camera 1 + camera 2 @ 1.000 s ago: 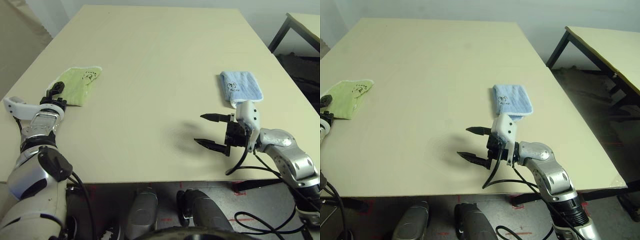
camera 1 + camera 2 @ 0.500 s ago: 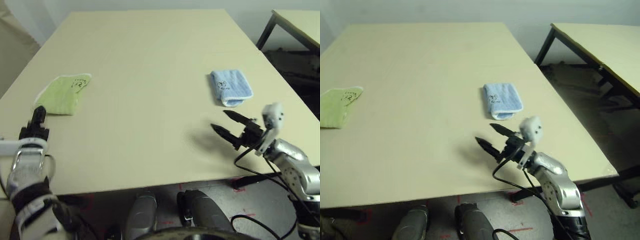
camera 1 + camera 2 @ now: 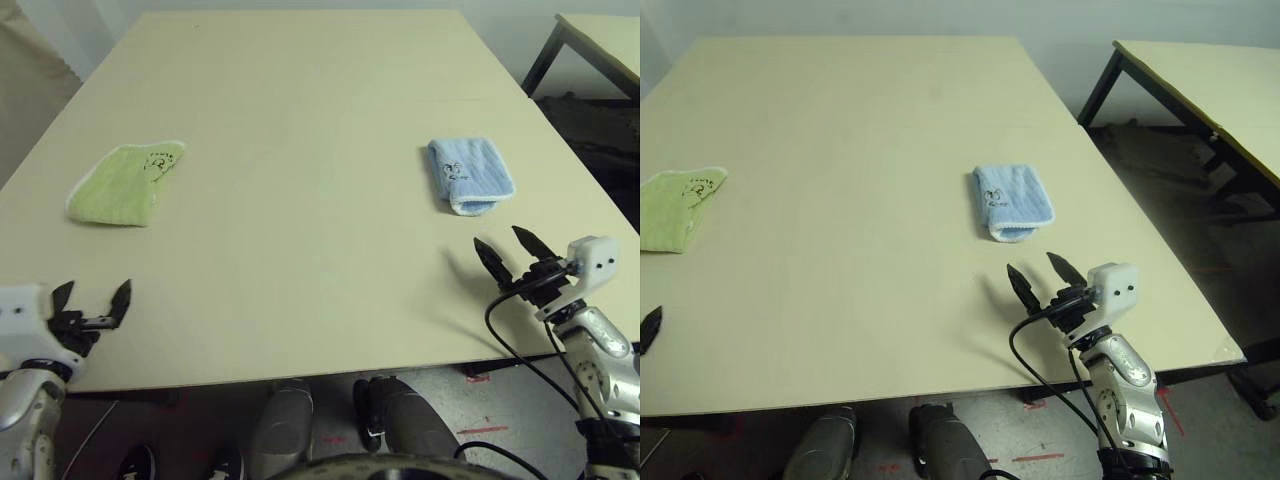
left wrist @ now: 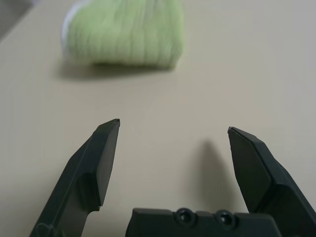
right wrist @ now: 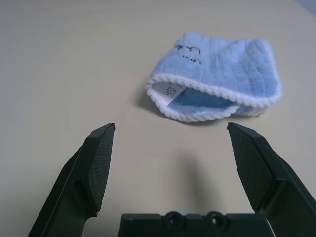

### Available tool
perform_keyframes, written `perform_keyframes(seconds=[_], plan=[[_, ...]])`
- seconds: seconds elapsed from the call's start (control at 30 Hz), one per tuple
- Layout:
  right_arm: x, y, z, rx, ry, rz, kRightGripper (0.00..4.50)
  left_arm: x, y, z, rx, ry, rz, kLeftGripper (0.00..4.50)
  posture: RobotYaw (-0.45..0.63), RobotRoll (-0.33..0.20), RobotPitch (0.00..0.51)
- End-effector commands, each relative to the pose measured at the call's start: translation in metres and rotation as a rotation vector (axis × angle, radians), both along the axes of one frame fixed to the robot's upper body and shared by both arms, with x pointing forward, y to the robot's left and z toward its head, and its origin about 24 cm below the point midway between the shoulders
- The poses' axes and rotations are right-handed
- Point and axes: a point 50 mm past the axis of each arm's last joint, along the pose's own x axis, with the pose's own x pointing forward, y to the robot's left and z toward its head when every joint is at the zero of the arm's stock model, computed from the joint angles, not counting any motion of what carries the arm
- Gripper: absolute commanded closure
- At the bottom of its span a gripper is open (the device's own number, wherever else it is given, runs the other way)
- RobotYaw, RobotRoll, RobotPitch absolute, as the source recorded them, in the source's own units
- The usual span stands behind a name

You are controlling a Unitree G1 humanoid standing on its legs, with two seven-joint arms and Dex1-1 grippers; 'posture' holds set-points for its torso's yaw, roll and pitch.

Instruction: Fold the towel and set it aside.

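A: Terry cloth, light yellow-green, white stitched edging, a small dark print near one corner: the towel [image 3: 127, 184] lies folded at the table's [image 3: 300, 110] left side, well clear of both arms.

B: Handling?

A: Soft, light and limp, I judge. It will sag if lifted at one point. Best hold looks like the rounded fold edge, pinching all layers together, or the stitched hem.

B: Grippers?

A: Left gripper [image 3: 92, 297] low by the near table edge, black fingers spread wide, nothing between them. Right gripper [image 3: 508, 250] likewise wide and empty, near the small folded light blue towel [image 3: 469, 174], not touching it.

B: View differences?

A: Left wrist view gives the green towel's thick rolled edge, blurred. Right wrist view shows the blue towel's open layers and a tag inside. Head views show the layout and the dark-framed second table [image 3: 1200, 80] to the right.
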Motion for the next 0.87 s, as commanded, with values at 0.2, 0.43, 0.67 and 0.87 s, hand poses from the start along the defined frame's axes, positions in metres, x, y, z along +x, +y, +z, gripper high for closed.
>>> perform_keyframes(seconds=[0.2, 0.43, 0.67, 0.87], plan=[[-0.009, -0.006, -0.005, 0.017, -0.011, -0.062, 0.0, -0.001, -0.008, -0.014, -0.015, 0.009, -0.001, 0.01, 0.11, 0.0, 0.147], [-0.005, -0.022, -0.004, 0.055, -0.027, -0.153, 0.0, -0.006, -0.009, -0.02, -0.052, -0.011, 0.04, 0.01, 0.1, 0.0, 0.14], [0.001, -0.022, -0.003, 0.055, -0.035, -0.145, 0.0, -0.002, -0.01, -0.019, -0.051, -0.034, 0.051, 0.01, 0.11, 0.0, 0.134], [0.002, -0.024, -0.004, 0.062, -0.037, -0.151, 0.0, -0.005, -0.01, -0.02, -0.057, -0.038, 0.065, 0.01, 0.12, 0.0, 0.132]])
